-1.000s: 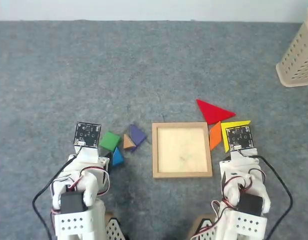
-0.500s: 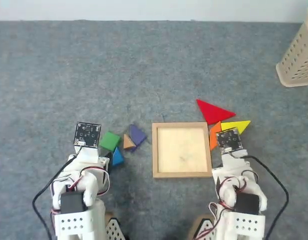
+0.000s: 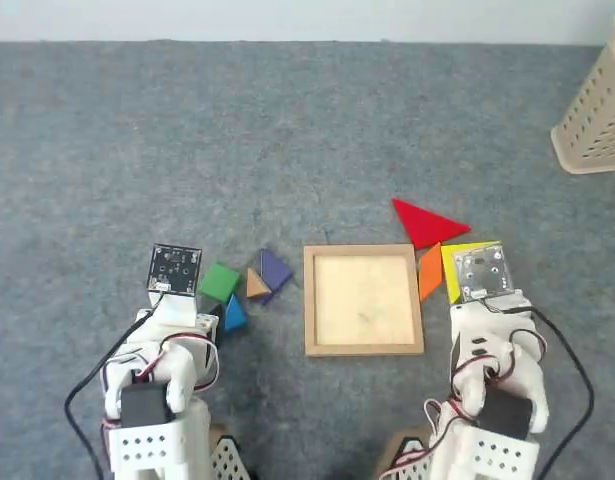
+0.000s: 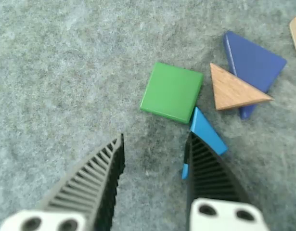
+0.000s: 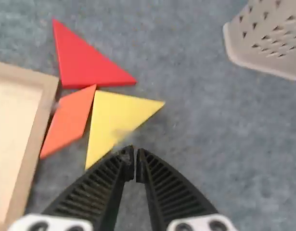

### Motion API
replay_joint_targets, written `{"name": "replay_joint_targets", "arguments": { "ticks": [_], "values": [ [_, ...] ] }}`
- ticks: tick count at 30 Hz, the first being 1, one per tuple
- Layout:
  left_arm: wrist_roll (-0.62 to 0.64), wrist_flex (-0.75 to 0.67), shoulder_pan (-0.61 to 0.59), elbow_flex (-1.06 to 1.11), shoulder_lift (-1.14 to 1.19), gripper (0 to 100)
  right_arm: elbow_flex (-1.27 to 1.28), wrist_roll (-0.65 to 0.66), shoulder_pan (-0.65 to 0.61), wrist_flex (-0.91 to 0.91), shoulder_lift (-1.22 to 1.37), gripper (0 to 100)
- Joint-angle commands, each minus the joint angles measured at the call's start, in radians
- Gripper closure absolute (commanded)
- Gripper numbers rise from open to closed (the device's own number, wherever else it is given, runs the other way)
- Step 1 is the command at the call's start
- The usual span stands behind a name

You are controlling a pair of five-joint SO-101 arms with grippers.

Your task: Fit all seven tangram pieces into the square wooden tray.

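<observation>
All seven pieces lie on the grey worktop outside the square wooden tray (image 3: 310,300): the red triangle (image 3: 425,223), orange parallelogram (image 3: 429,271) and yellow triangle (image 5: 114,122) off the tray's right-arm side, and the green square (image 4: 172,92), blue triangle (image 4: 208,134), wood-coloured triangle (image 4: 232,90) and dark blue piece (image 4: 253,61) off its left-arm side. They look thin, rigid, light and smooth-faced, so a pinch across two opposite edges seems safest. The right gripper (image 5: 135,151) has its fingers clenched on nothing at the yellow triangle's edge, while the left gripper (image 4: 155,142) has its fingers spread and empty beside the blue triangle.
</observation>
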Motion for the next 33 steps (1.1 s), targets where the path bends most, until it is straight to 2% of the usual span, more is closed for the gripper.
{"name": "replay_joint_targets", "arguments": {
  "ticks": [1, 6, 13, 19, 22, 27, 30, 33],
  "values": [
    [-0.006, 0.005, -0.002, -0.008, -0.017, 81, -0.123, -0.017, 0.016, 0.015, 0.054, 89.2],
    [-0.006, 0.005, -0.002, -0.008, -0.017, 81, -0.264, -0.058, 0.012, 0.022, 0.325, 86.6],
    [-0.006, 0.005, -0.002, -0.008, -0.017, 81, -0.578, -0.209, -0.134, 0.097, 0.852, 85.4],
    [-0.006, 0.005, -0.002, -0.008, -0.017, 81, -0.833, -0.247, -0.205, 0.134, 1.256, 70.0],
    [-0.006, 0.005, -0.002, -0.008, -0.017, 81, -0.970, -0.269, -0.208, 0.137, 1.426, 69.7],
    [-0.006, 0.005, -0.002, -0.008, -0.017, 81, -1.180, -0.448, -0.205, 0.137, 1.685, 77.2],
    [-0.006, 0.005, -0.002, -0.008, -0.017, 81, -1.297, -0.549, -0.208, 0.147, 1.836, 74.2],
    [-0.006, 0.005, -0.002, -0.008, -0.017, 81, -1.421, -0.666, -0.205, 0.214, 1.977, 66.0]
  ]
}}
